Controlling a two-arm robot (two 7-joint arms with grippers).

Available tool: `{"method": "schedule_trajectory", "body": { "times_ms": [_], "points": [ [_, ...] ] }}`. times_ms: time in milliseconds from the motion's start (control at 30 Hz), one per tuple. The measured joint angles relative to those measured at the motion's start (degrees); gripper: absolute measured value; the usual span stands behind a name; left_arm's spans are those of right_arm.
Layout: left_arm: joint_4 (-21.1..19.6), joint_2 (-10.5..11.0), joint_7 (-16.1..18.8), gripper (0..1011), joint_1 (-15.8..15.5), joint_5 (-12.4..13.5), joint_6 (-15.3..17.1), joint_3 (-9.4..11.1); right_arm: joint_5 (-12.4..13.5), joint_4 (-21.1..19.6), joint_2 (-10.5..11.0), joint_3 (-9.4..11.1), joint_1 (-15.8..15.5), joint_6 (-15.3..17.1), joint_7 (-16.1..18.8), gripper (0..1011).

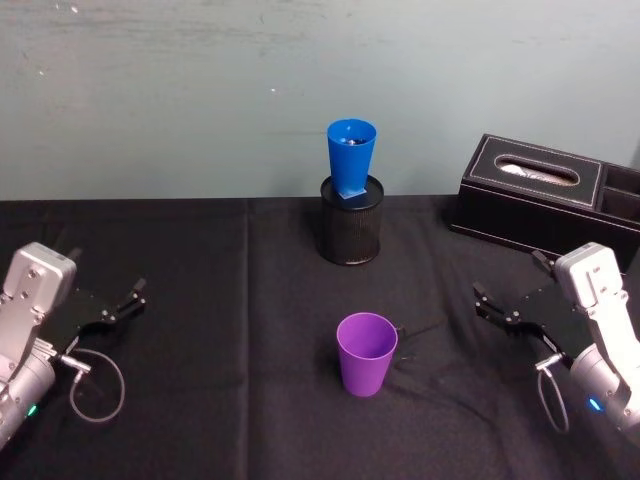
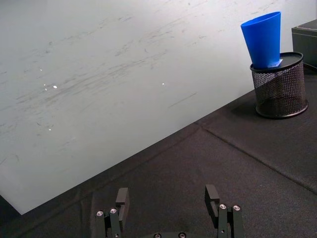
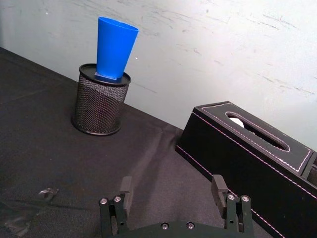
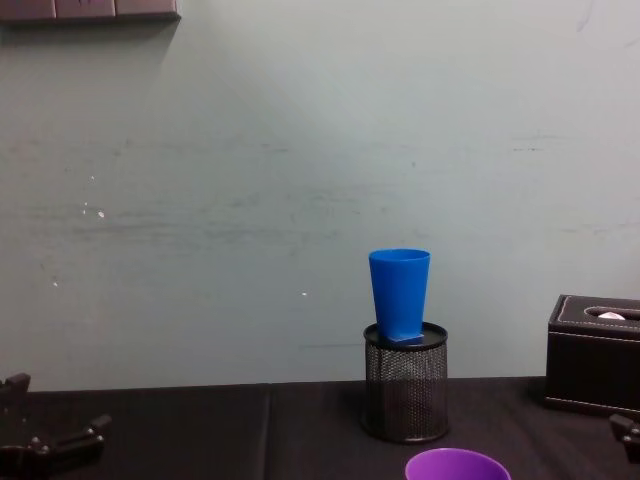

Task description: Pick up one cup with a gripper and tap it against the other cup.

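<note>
**Worktop layout ahead of the pick.** A tapered purple plastic tumbler (image 1: 366, 353) stands upright, mouth up, at lower centre of the head view on the black-clothed worktop (image 1: 230, 400). Its long axis is vertical. A tapered blue plastic tumbler (image 1: 351, 152) sits at upper centre with its base resting on top of a black mesh pen holder (image 1: 351, 235). It stands upright, rides above worktop level, and is well apart from the purple plastic tumbler. A black stitched tissue box (image 1: 535, 190) lies at upper right.

**Grippers.** The right gripper (image 1: 482, 303) rests near the right edge of the frame. Its fingers (image 3: 126, 186) are spread, hold nothing, and point toward frame centre. The purple plastic tumbler lies frame-left of those fingertips and a little lower in the frame, with bare cloth between. The left gripper (image 1: 130, 298) sits near the left edge, also parted and empty, and is clearly farther from the tumbler.

**Reading.** The right arm appears the nearer of the two. A sideways reach toward frame centre, with the fingers closing across the upright wall, looks like the natural grasp. Because the blue plastic tumbler is perched on the holder, the tap would likely call for a lift as well as a carry toward the upper centre. Neither tumbler is touched yet.
</note>
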Motion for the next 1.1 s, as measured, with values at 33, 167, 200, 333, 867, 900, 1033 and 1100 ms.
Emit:
{"method": "schedule_trajectory", "body": {
  "times_ms": [33,167,200,333,867,900,1033,1100],
  "points": [
    [0.0,0.0,0.0,1000,0.0,0.0,0.0,0.0,0.0,0.0,0.0,0.0,0.0,0.0,0.0,1002],
    [0.0,0.0,0.0,1000,0.0,0.0,0.0,0.0,0.0,0.0,0.0,0.0,0.0,0.0,0.0,1002],
    [0.0,0.0,0.0,1000,0.0,0.0,0.0,0.0,0.0,0.0,0.0,0.0,0.0,0.0,0.0,1002],
    [0.0,0.0,0.0,1000,0.0,0.0,0.0,0.0,0.0,0.0,0.0,0.0,0.0,0.0,0.0,1002],
    [0.0,0.0,0.0,1000,0.0,0.0,0.0,0.0,0.0,0.0,0.0,0.0,0.0,0.0,0.0,1002],
    [0.0,0.0,0.0,1000,0.0,0.0,0.0,0.0,0.0,0.0,0.0,0.0,0.0,0.0,0.0,1002],
    [0.0,0.0,0.0,1000,0.0,0.0,0.0,0.0,0.0,0.0,0.0,0.0,0.0,0.0,0.0,1002],
    [0.0,0.0,0.0,1000,0.0,0.0,0.0,0.0,0.0,0.0,0.0,0.0,0.0,0.0,0.0,1002]
  ]
}}
